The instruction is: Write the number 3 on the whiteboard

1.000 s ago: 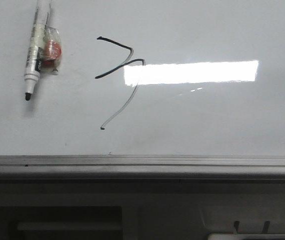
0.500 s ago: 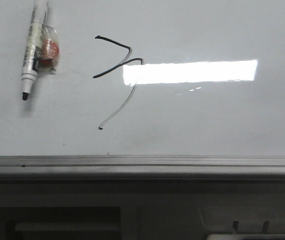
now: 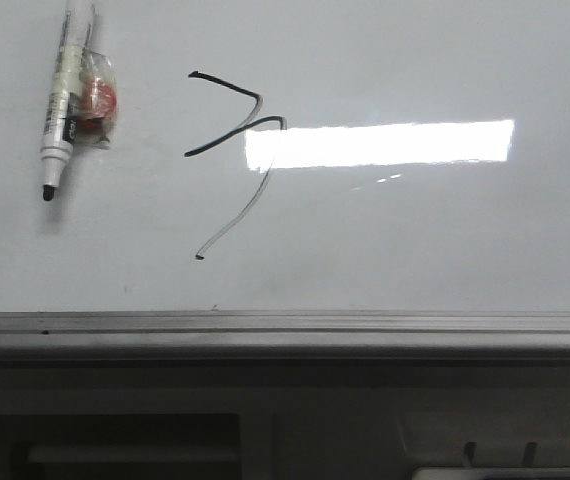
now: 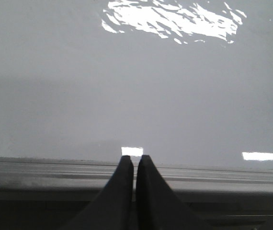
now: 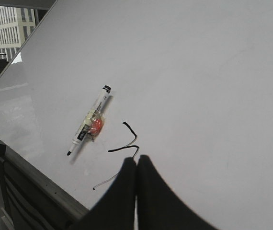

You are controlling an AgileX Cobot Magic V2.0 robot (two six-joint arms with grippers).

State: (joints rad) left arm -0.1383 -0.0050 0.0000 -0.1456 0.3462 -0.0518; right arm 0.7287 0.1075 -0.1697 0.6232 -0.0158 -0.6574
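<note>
The whiteboard [image 3: 415,240] fills the front view, glossy pale grey, with a grey edge rail [image 3: 285,322] along its near side. The number 3 [image 3: 250,125] is a thin angular black line with two left-pointing prongs and a long faint tail. A white marker pen [image 3: 60,105] with an orange blob taped to it lies loose at the far left, tip toward the rail. The number [image 5: 127,143] and the pen [image 5: 89,125] also show in the right wrist view. My right gripper [image 5: 136,160] is shut and empty out of the front view. My left gripper [image 4: 135,158] is shut and empty over the rail.
A bright rectangular glare [image 3: 380,143] lies on the board right of the number. Below the rail is a dark table front [image 3: 285,420]. Windows and buildings [image 5: 7,28] show beyond the board's far edge in the right wrist view.
The front view has shifted slightly: pen and number sit a few pixels further left and up than a second ago. Nothing was picked up or released.
</note>
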